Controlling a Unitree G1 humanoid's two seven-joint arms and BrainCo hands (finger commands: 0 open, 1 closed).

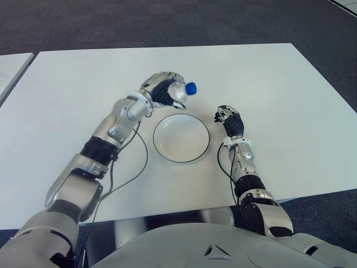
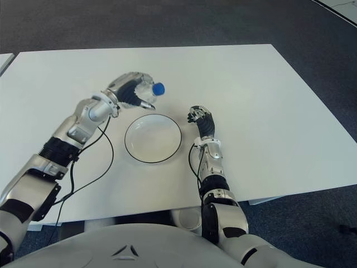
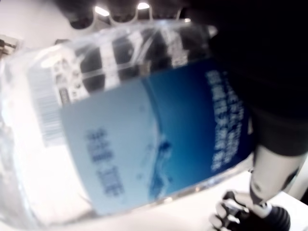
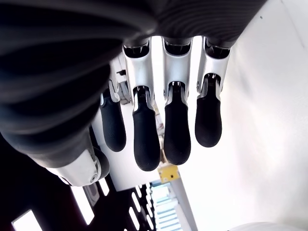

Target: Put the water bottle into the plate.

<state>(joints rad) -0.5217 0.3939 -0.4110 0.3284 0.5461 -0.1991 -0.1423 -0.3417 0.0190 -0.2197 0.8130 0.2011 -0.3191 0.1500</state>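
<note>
Clear plastic water bottle (image 1: 179, 92) with bright blue cap and a label fading pale blue to deep blue with white print, plus a barcode patch. Round white plate (image 1: 181, 138) with thin dark rim on plain white table (image 1: 290, 89); floor dark grey carpet (image 1: 167, 22). Silver-and-black left hand (image 1: 162, 89), black-fingered right hand (image 1: 227, 118).

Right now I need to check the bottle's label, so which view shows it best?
The left wrist view: the water bottle fills it, blue label facing the camera. Both eye views show it small in the left robot hand, mostly covered, cap visible. The right wrist view doesn't show it.
</note>
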